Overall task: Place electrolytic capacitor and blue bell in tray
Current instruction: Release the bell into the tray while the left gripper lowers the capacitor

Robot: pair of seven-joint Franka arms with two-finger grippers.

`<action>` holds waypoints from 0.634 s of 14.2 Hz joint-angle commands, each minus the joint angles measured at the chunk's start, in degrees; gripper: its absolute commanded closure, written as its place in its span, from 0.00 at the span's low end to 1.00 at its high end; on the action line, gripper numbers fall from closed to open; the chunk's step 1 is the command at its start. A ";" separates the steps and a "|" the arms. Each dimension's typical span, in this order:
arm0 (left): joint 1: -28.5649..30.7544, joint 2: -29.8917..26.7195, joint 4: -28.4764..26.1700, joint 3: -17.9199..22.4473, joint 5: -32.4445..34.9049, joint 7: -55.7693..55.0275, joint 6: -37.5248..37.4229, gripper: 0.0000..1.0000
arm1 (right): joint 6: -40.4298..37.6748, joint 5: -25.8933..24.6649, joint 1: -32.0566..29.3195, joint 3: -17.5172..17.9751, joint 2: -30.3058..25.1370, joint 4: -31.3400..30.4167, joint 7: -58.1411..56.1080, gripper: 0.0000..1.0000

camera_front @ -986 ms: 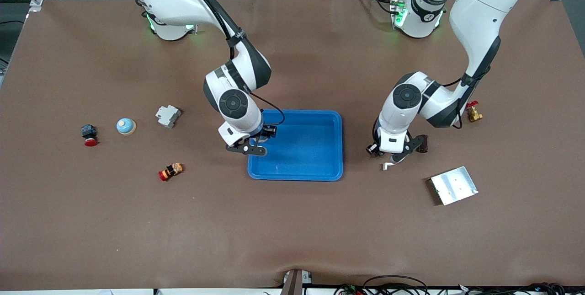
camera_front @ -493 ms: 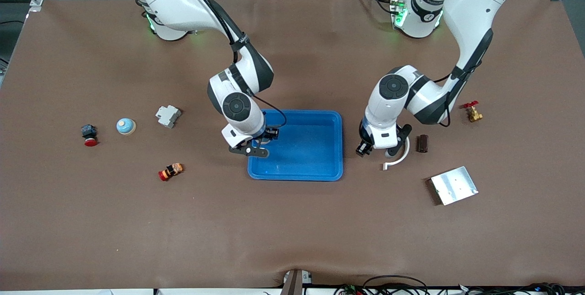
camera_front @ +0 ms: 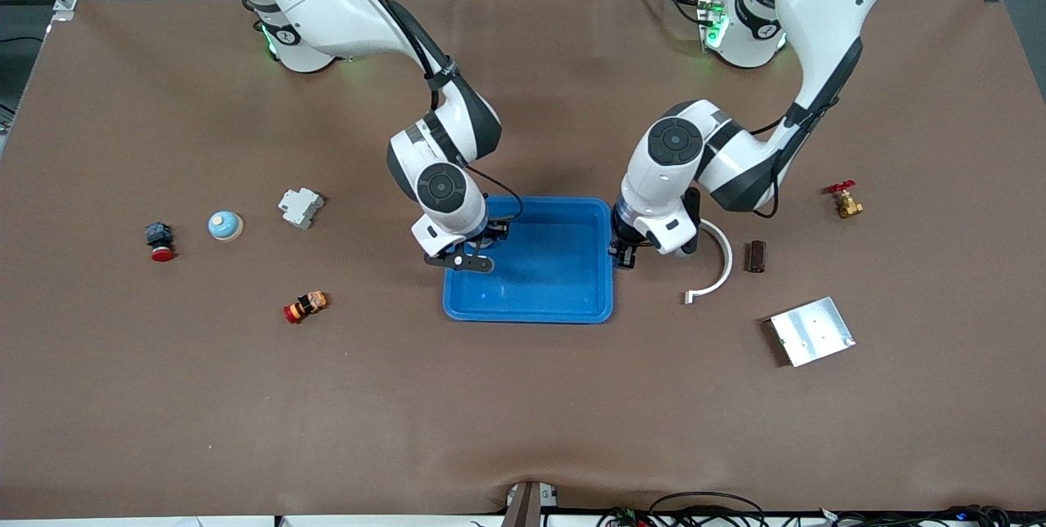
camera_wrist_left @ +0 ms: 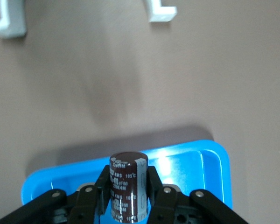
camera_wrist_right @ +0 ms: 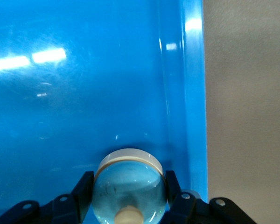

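Brown paper covers the surface [camera_front: 523, 396] where two white arms work over a blue tray [camera_front: 564, 308], the landmark at its middle. From the right arm's end, the right end effector [camera_front: 470, 253] hangs over the tray's edge, its fingers clamped on a blue bell [camera_wrist_right: 129, 184]; the right wrist view shows the bell's dome above the tray floor, just inside the rim. From the other end, the left end effector [camera_front: 625, 253] sits at the tray's rim, closed on a dark capacitor [camera_wrist_left: 127, 186] held upright, with the tray corner below it in the left wrist view. A second blue bell [camera_front: 225, 225] rests well apart from the tray toward the right arm's end, beside a grey block [camera_front: 301, 207]. A white curved bracket [camera_front: 712, 270] and a silver plate [camera_front: 811, 331] lie off the tray's left-arm end.

Both parts are still held, so the task looks near its end. Next, the left arm likely needs to centre over the tray floor, lower, then open its fingers, while the right arm, already low over the tray floor, only needs to open its own.

Compared with a second ago, the left end effector has travelled from over the bracket to the tray's rim, and the right one has moved slightly farther over the tray.
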 commanded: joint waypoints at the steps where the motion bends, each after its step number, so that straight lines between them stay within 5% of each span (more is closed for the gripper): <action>1: -2.80 2.74 2.51 -0.03 -0.98 -7.02 -0.90 1.00 | -0.13 1.36 0.46 -0.33 0.45 0.88 0.50 0.06; 2: -4.46 3.89 3.04 0.14 -0.71 -8.78 -0.90 1.00 | -0.13 1.36 0.46 -0.33 0.45 0.88 0.50 0.00; 9: -9.04 7.59 5.16 0.58 0.69 -14.94 -0.46 1.00 | -6.97 1.19 -6.38 -0.50 -3.75 0.53 -1.08 0.00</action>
